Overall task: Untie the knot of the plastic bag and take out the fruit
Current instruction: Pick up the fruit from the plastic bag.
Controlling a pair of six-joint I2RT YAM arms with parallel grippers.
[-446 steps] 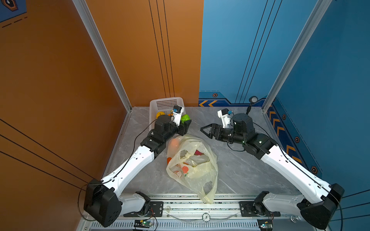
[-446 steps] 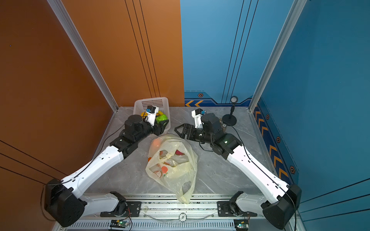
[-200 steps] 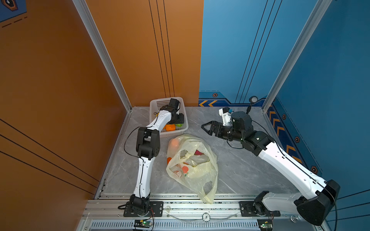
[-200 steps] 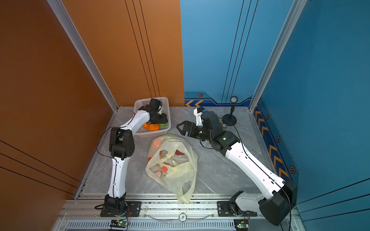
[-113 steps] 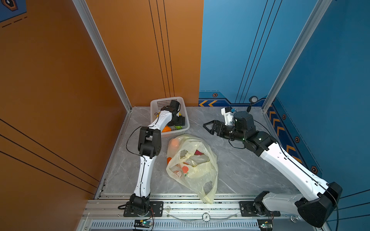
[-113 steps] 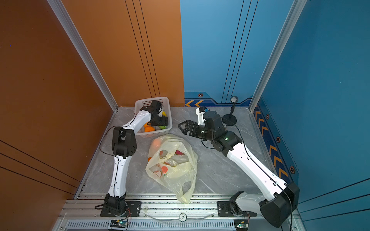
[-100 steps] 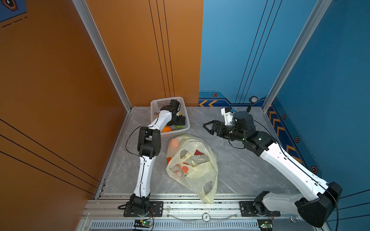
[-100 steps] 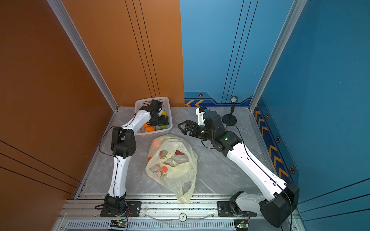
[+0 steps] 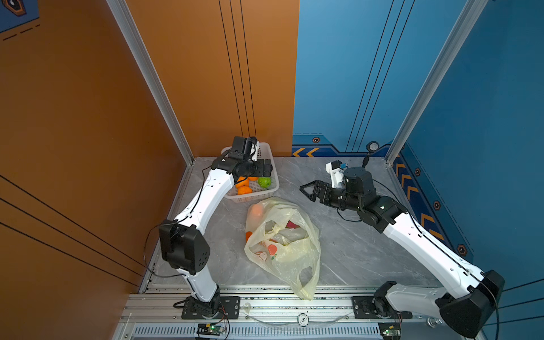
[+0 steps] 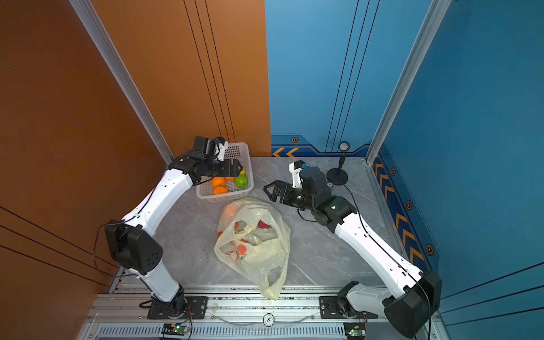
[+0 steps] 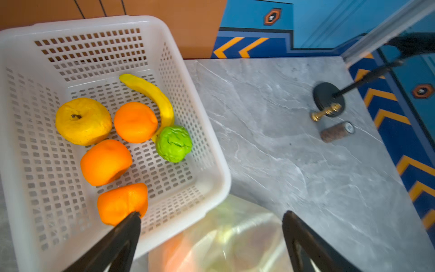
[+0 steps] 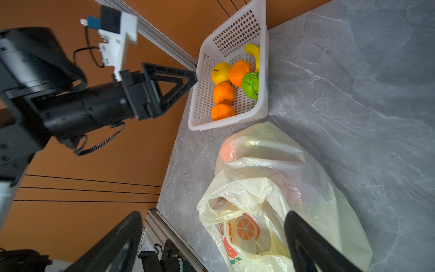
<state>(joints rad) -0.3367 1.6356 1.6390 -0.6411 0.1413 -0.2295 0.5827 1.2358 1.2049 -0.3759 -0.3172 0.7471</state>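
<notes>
The pale-yellow plastic bag (image 9: 282, 244) (image 10: 256, 250) (image 12: 270, 183) lies mid-table with its mouth gaping; no knot shows. Inside it I see fruit: an orange (image 9: 257, 210) and a pink piece (image 9: 292, 225). The white basket (image 9: 250, 199) (image 11: 94, 22) holds more fruit: a yellow one (image 11: 82, 120), three oranges (image 11: 135, 122), a green one (image 11: 174, 143) and a banana (image 11: 150, 94). My left gripper (image 9: 266, 169) (image 11: 211, 223) hovers open over the basket's near edge, nothing between its fingers. My right gripper (image 9: 306, 190) (image 12: 213, 226) hangs open just beyond the bag, empty.
A black microphone stand (image 10: 337, 176) (image 11: 328, 99) stands at the back right with a small cylinder (image 11: 336, 131) lying beside it. Orange and blue walls close in the grey table (image 9: 353, 250). An aluminium rail (image 9: 279, 300) runs along the front, under the bag's tail.
My left gripper has opened over the basket, and the green fruit it carried now lies there. The left arm's elbow has swung down toward the front left. The right arm has hardly moved.
</notes>
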